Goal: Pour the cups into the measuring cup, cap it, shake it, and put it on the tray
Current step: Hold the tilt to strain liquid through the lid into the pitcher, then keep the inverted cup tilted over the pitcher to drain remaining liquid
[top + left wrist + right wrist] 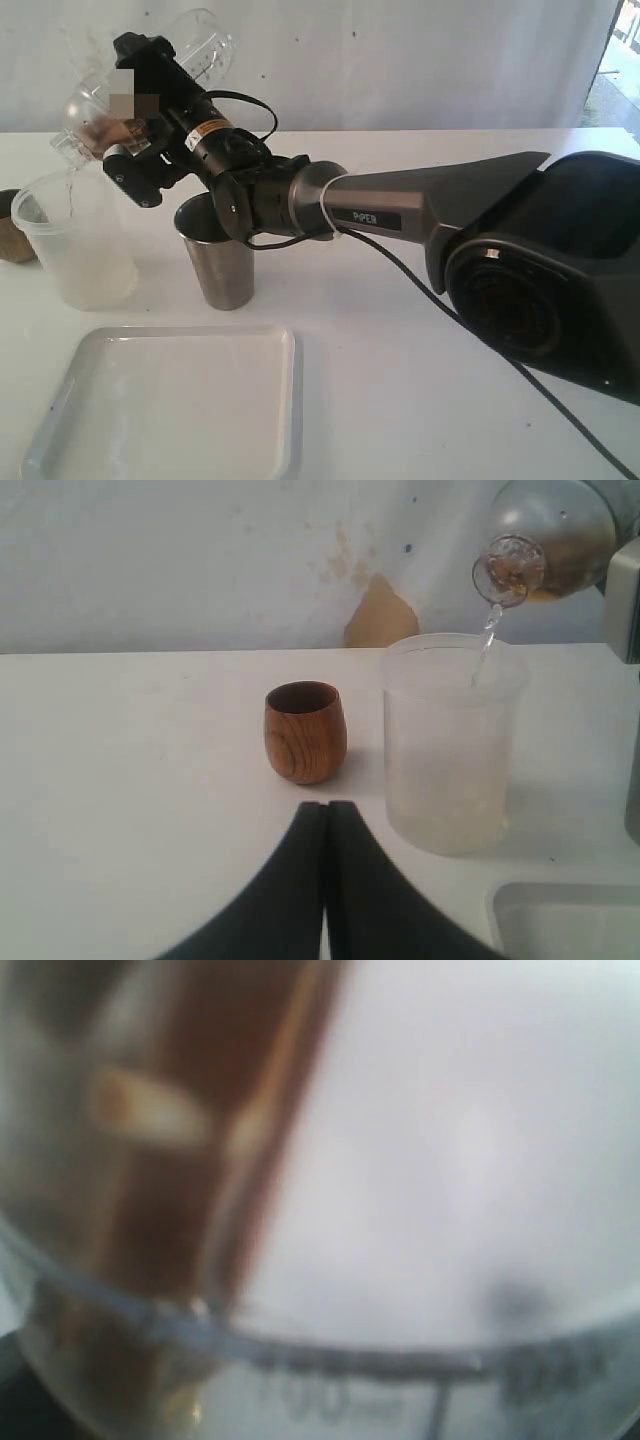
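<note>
My right gripper (pixel 130 115) reaches across to the left and is shut on the clear measuring cup (pixel 200 40), held high and tipped steeply. A thin stream runs from the measuring cup (pixel 545 530) into the frosted translucent cup (pixel 450 750) below. In the right wrist view the measuring cup (pixel 400 1160) fills the frame, blurred, with its printed scale and brown liquid showing. The brown wooden cup (pixel 305 730) stands upright beside the frosted cup (pixel 75 240). The steel tumbler (pixel 215 255) stands upright under my right arm. My left gripper (pixel 327 805) is shut and empty, above the table, well back from the wooden cup.
The white tray (pixel 170 400) lies at the front, near the frosted cup and tumbler; its corner (pixel 560 920) shows in the left wrist view. The wooden cup (pixel 12 230) sits at the far left edge. A white wall backs the table. The clear dome cap is on the measuring cup.
</note>
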Controlling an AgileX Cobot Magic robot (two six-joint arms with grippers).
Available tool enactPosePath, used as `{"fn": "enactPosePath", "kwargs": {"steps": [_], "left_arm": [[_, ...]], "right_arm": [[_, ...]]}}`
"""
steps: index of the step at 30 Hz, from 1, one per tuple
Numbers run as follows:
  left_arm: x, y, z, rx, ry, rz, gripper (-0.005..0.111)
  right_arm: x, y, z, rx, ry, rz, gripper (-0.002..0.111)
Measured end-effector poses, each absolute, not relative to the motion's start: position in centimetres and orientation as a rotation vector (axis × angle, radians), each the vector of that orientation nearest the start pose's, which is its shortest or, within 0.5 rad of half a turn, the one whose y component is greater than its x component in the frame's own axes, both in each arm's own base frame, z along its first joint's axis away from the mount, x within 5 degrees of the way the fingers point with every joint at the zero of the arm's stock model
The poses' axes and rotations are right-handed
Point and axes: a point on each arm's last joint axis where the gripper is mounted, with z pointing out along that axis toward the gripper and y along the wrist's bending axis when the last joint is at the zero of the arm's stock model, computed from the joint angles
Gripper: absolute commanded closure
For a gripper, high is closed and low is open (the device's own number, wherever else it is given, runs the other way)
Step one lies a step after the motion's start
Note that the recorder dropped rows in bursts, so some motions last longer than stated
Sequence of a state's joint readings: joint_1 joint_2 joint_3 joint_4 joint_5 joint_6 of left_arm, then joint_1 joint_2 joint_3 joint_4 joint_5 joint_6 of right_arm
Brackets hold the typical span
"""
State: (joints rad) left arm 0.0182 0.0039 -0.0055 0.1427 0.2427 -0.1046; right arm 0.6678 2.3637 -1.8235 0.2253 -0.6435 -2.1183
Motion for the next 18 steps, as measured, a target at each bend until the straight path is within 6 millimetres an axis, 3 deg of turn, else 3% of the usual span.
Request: {"fn": "enactPosePath", "kwargs": {"steps": [18], "left_arm": [[5.54,0.41,19.3,-0.012,1.723,0.068,0.107]], "right_arm": [[43.81,33.67,22.04,-1.433,0.404,-1.164,0.108]]}}
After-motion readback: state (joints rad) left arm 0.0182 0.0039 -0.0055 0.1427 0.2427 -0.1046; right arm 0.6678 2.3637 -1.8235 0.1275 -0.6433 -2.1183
